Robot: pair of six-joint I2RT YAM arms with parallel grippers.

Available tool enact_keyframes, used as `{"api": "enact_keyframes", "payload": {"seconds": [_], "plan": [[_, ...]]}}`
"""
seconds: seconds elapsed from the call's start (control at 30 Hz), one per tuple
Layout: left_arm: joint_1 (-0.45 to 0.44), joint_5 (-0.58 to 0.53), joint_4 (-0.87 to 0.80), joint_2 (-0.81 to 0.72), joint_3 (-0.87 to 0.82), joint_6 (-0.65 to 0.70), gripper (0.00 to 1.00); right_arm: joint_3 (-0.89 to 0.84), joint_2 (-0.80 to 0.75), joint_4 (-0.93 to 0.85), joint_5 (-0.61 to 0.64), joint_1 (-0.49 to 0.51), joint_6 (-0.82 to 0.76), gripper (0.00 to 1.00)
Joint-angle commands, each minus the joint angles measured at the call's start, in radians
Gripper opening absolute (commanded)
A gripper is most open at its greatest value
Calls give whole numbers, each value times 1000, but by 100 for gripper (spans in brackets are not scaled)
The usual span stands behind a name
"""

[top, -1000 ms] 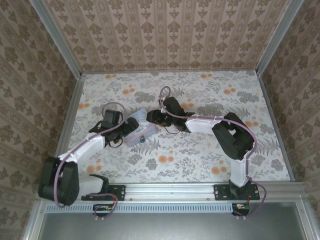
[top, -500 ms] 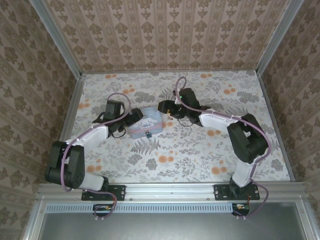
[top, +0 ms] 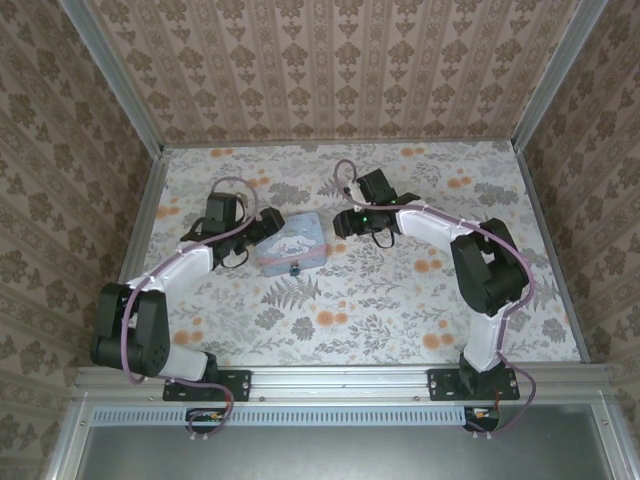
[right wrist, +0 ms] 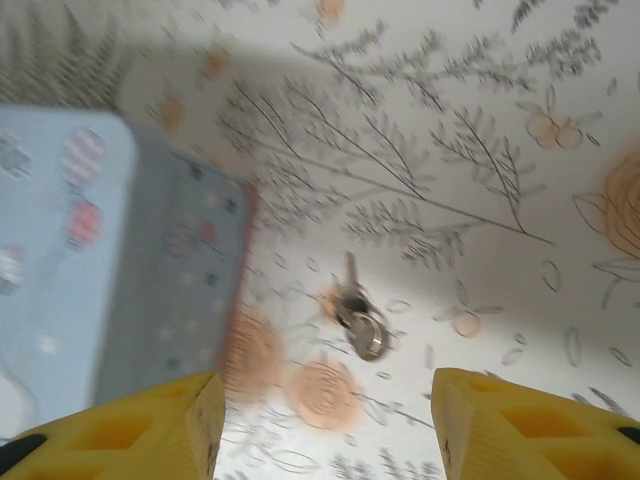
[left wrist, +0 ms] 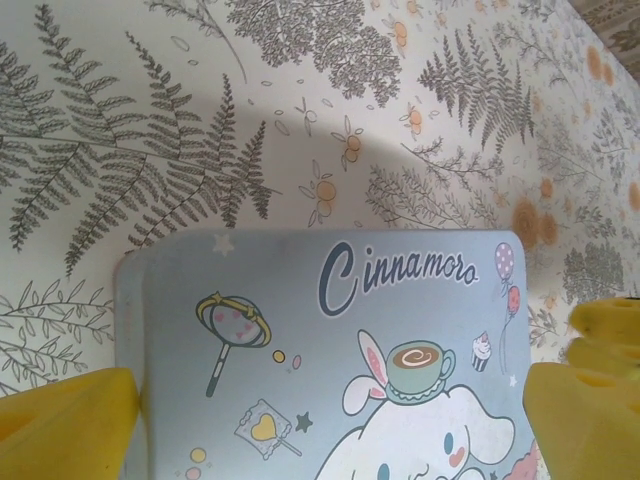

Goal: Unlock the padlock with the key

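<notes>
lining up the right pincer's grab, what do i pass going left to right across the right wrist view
tin → key lying on the table → yellow pincer finger at the lower right

tin (left wrist: 300, 330): smooth printed metal | key (right wrist: 350, 298): glinting metal | table (top: 400, 290): matt print

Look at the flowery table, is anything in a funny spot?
Yes: the tiny brownish-gold metal key lies loose on the flower-patterned table beside the pastel-blue cartoon tin, under the open right gripper. It isn't in the small dark padlock at the tin's near edge.
</notes>
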Motion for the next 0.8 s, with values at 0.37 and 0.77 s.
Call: {"api": "enact_keyframes", "payload": {"seconds": [0.37, 0.77], "plan": [[23, 39, 0, 32, 46, 18, 100, 88, 132, -122, 134, 58, -239, 54], [27, 49, 20, 55, 49, 6, 100, 141, 206, -101, 158, 60, -224, 47]]}}
